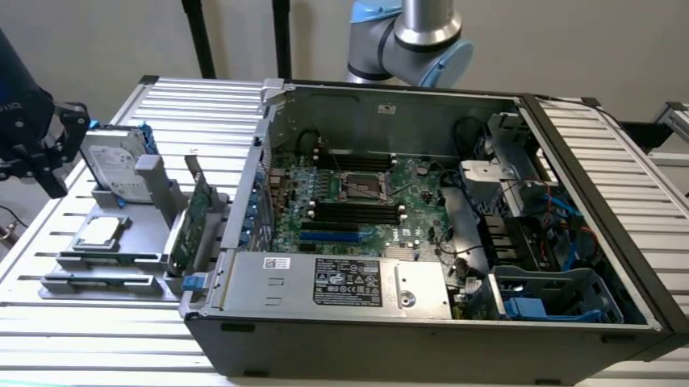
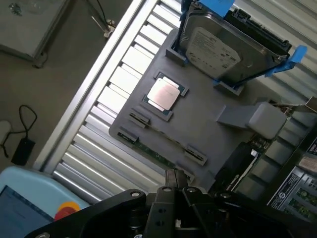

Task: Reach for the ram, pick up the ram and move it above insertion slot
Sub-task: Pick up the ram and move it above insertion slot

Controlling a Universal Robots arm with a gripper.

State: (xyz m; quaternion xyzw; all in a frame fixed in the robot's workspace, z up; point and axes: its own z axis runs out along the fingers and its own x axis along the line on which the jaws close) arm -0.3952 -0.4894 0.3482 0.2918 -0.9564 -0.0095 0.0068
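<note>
The ram (image 2: pixel 157 153) is a thin green stick standing on edge in clips along the rim of a grey holder (image 2: pixel 198 124). In the exterior view the ram (image 1: pixel 108 259) lies near the holder's front, on the exterior view's left of the case. My gripper (image 2: pixel 176 174) hovers above and just off the ram's side, its dark fingertips together with nothing between them. The exterior view has the gripper (image 1: pixel 52 173) at its far left, beyond the hard drive. The insertion slot (image 1: pixel 353 211) is one of several parallel black sockets on the motherboard inside the open case.
The holder also carries a silver hard drive (image 2: pixel 223 49) in blue brackets, a square processor (image 2: pixel 163 94) and an upright green expansion card (image 1: pixel 194 218). The open computer case (image 1: pixel 431 322) stands on a slatted metal table (image 1: pixel 108 339). Beyond the table edge are floor, cables and a pendant (image 2: pixel 29 198).
</note>
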